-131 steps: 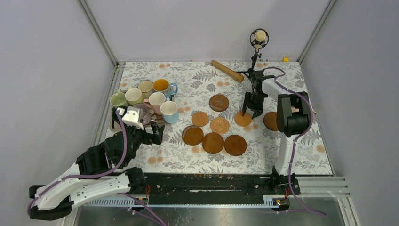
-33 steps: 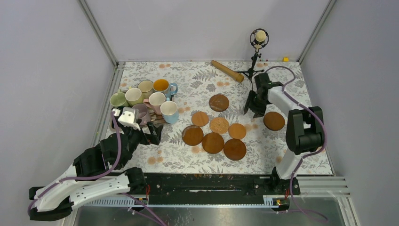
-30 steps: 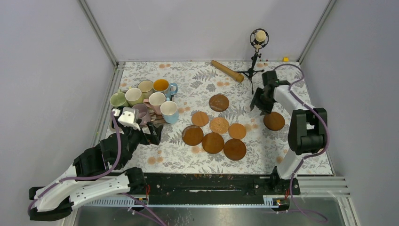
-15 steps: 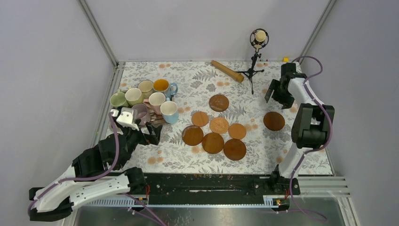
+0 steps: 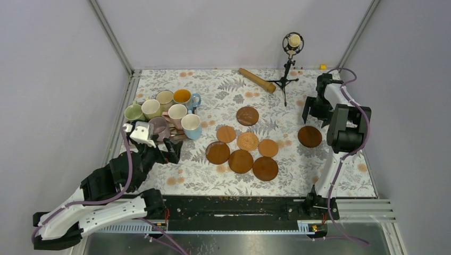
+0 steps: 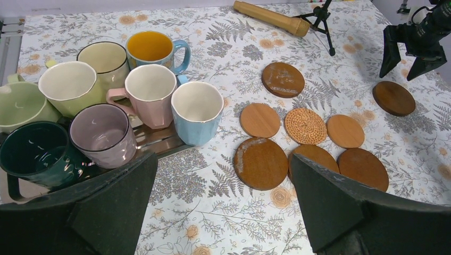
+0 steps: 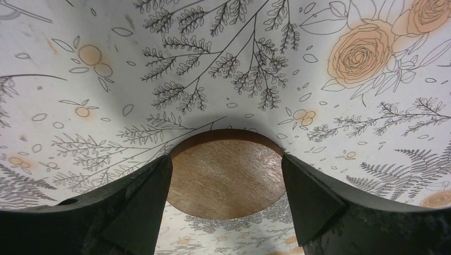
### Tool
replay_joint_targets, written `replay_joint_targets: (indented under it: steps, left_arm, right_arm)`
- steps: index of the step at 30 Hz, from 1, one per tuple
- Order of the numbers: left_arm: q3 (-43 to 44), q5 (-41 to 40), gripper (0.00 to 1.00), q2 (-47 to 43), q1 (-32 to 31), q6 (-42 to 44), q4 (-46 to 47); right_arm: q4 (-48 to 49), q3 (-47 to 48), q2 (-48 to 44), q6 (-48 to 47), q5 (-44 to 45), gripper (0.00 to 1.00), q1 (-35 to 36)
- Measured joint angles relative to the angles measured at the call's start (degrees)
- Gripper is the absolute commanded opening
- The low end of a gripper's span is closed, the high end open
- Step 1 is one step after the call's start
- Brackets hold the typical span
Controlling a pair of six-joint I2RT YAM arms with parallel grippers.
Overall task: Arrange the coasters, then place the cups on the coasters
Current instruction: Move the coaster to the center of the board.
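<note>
Entry, current state.

Your left pincer (image 5: 173, 151) hovers at the near left of the table (image 5: 340, 175), just beside the mugs. Its fingers are spread wide with nothing between them. Your right pincer (image 6: 398, 76) hangs at the far right with its tips pointing down, fingers apart and empty.

Coasters: eight, all lying flat on the patterned cloth, none under a mug.
- Seven sit in a loose cluster mid-table. The woven coaster (image 5: 248, 141) is in the middle of them, and a scuffed dark coaster (image 5: 247, 115) lies farthest back, slightly apart from the rest.
- The lone coaster (image 5: 309, 136) lies well apart from the cluster, to the right, near your right pincer. In the right wrist view it shows between the two fingers. The left wrist view shows the tips clear of it.

Mugs: eight, upright, packed together at the left.
- Back row: light green mug (image 6: 21, 103), cream mug (image 6: 72, 85), beige mug (image 6: 103, 58), and a blue mug (image 6: 151, 48) that is yellow inside.
- Nearer to you: dark green mug (image 6: 32, 151), mauve mug (image 6: 101, 130), pink mug (image 6: 151, 87), light blue mug (image 6: 197, 106).
- A shiny tray (image 6: 157, 139) shows under the nearer ones. How many stand on it you cannot tell.

Also present: a wooden roller (image 5: 258, 79) and a microphone stand (image 5: 287, 69) at the far edge.
</note>
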Motion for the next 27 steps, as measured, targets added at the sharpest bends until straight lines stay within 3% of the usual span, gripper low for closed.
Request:
replay_joint_targets:
  steps: [27]
  left_arm:
    - [0.0,0.0,0.99,0.0,0.0,0.0,0.0]
  right_arm:
    - [-7.7,-1.3,2.4,-3.2,-3.1,0.68,0.0]
